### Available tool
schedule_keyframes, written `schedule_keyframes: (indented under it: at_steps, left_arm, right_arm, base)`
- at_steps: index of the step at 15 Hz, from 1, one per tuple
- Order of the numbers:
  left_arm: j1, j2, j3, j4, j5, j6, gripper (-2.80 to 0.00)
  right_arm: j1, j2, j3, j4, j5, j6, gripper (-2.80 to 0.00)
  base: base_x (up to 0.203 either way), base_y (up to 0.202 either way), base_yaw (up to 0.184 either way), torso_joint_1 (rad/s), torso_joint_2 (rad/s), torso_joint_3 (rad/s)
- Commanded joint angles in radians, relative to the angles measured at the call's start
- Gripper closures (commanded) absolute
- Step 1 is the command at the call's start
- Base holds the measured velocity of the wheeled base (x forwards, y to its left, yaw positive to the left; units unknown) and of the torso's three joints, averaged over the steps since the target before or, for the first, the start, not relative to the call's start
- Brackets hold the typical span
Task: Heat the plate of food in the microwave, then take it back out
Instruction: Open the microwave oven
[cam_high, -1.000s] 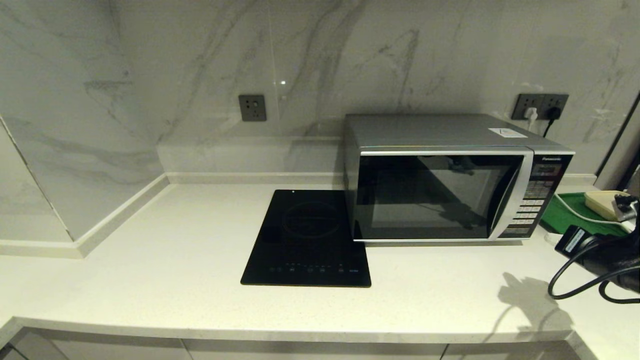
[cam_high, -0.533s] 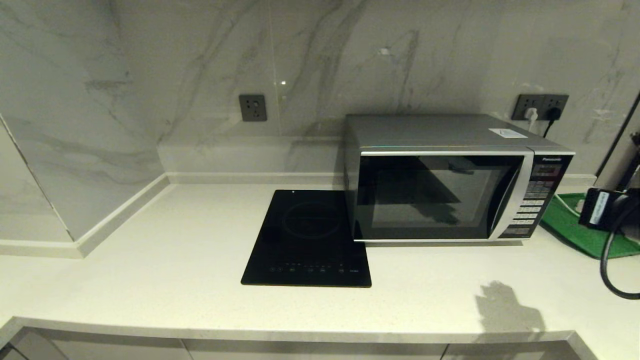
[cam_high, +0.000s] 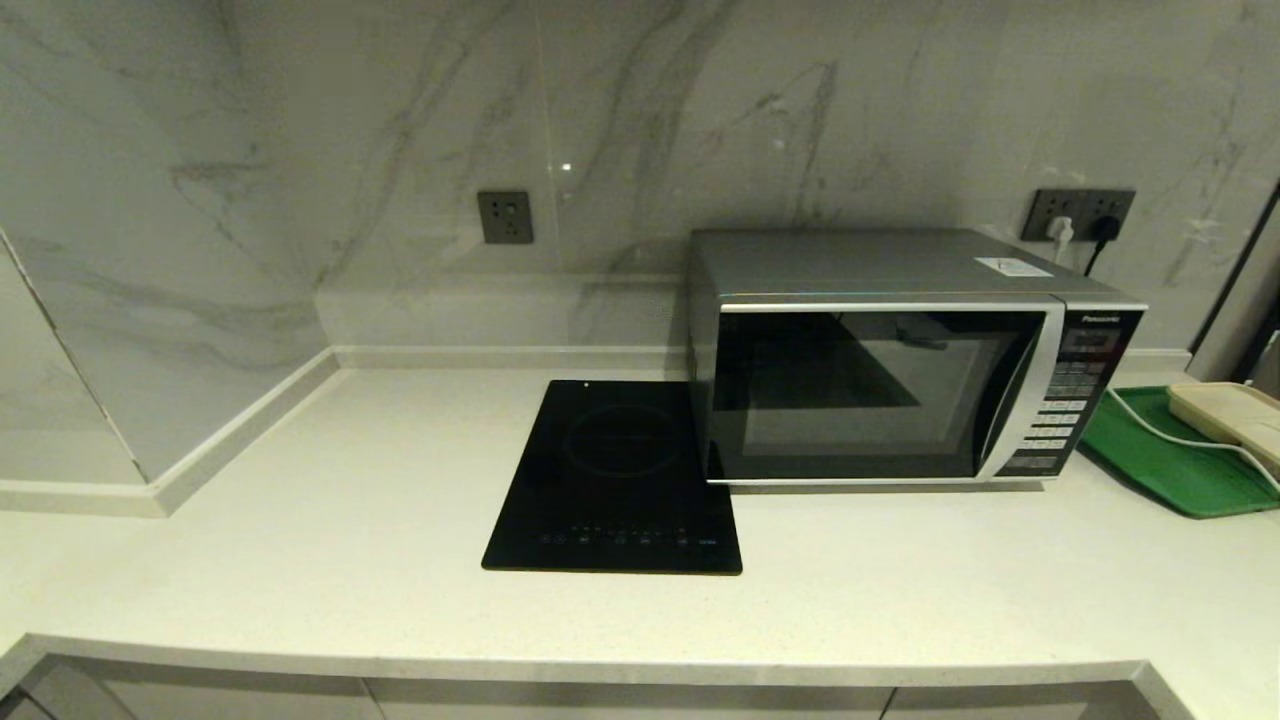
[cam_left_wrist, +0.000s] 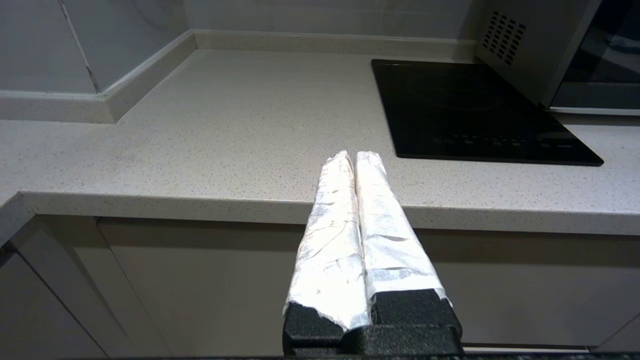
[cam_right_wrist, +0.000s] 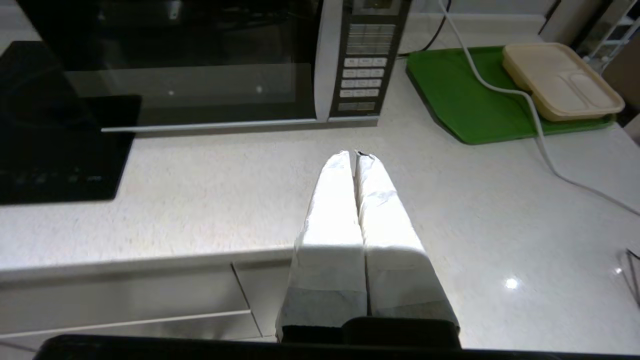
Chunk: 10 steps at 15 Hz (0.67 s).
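Quick headcount, nothing fancy:

- 1 silver-grey Panasonic microwave with dark glass door (cam_high: 900, 360)
- 1 flat black glass induction cooktop (cam_high: 618, 478)
- 1 green rectangular plastic tray (cam_high: 1180, 460)
- 1 cream rectangular compartment tray (cam_high: 1232, 418), sitting on green one
- 1 white cable (cam_right_wrist: 525, 105) across green tray
- 2 dark wall socket plates: single one (cam_high: 504, 216), wider one (cam_high: 1082, 214) with 2 plugs in it
- 2 foil-wrapped grippers: left (cam_left_wrist: 354, 159), right (cam_right_wrist: 354, 157)

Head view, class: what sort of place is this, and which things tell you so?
Most likely a home kitchen: a Panasonic microwave and a black induction cooktop sit on a pale stone countertop with a marble backsplash.
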Motion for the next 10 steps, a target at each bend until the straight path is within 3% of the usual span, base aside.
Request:
schedule_keyframes:
  at_steps: [1,4,8,9,10]
  left_arm:
    - [0.001,-0.002,0.000,-0.001,0.001,-0.001,0.00]
    - [0.001,0.000,0.000,-0.001,0.001,-0.001,0.00]
    - [0.000,-0.002,0.000,-0.001,0.001,-0.001,0.00]
    - [0.001,0.000,0.000,-0.001,0.001,-0.001,0.00]
    - [0.001,0.000,0.000,-0.001,0.001,-0.001,0.00]
  right_arm:
    - [0.004,-0.253,-0.004,0.138,0.001,-0.005,0.00]
    - [-0.070,-0.419,0.004,0.265,0.004,-0.008,0.00]
    - [-0.110,-0.607,0.052,0.304,0.034,-0.010,0.00]
    - [-0.111,-0.652,0.060,0.303,0.059,-0.012,0.00]
    - [-0.114,-0.703,0.070,0.302,0.138,-0.013,0.00]
  base:
    - [0.000,0.000,0.000,0.000,0.00,0.000]
    - [0.000,0.000,0.000,0.000,0.00,0.000]
    - [0.000,0.000,0.000,0.000,0.00,0.000]
    - [0.000,0.000,0.000,0.000,0.00,0.000]
    - [0.000,0.000,0.000,0.000,0.00,0.000]
